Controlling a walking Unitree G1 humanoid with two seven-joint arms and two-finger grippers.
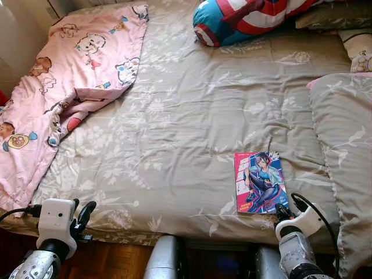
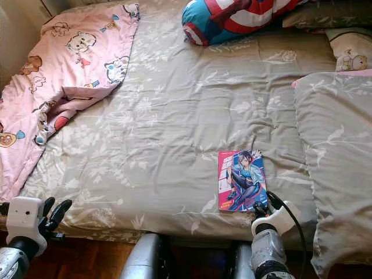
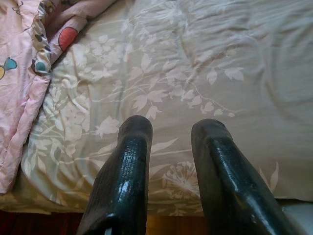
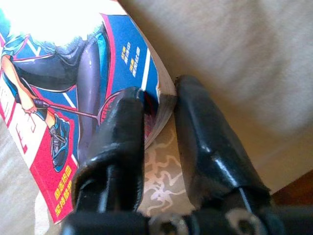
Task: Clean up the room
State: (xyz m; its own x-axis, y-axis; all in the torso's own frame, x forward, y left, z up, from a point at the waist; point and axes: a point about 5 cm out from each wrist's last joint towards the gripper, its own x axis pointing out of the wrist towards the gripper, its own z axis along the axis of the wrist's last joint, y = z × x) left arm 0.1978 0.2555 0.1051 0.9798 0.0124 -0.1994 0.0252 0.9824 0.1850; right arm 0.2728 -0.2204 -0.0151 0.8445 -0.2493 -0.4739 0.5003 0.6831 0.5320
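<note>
A comic book (image 1: 260, 181) with a pink and blue cover lies flat on the grey floral duvet (image 1: 192, 133), near the bed's front right. My right gripper (image 1: 282, 210) is at the book's near right corner. In the right wrist view one finger (image 4: 122, 127) lies on the comic book's cover (image 4: 73, 98), the other finger (image 4: 200, 127) is against the page edge, and the corner is not gripped between them. My left gripper (image 1: 81, 212) hovers open at the bed's front left edge, its fingers (image 3: 127, 161) holding nothing above the duvet.
A crumpled pink cartoon blanket (image 1: 64, 87) covers the bed's left side. A red, white and blue plush cushion (image 1: 244, 17) lies at the head. A grey blanket (image 1: 343, 151) fills the right edge. Wooden floor (image 1: 116, 261) shows below the bed.
</note>
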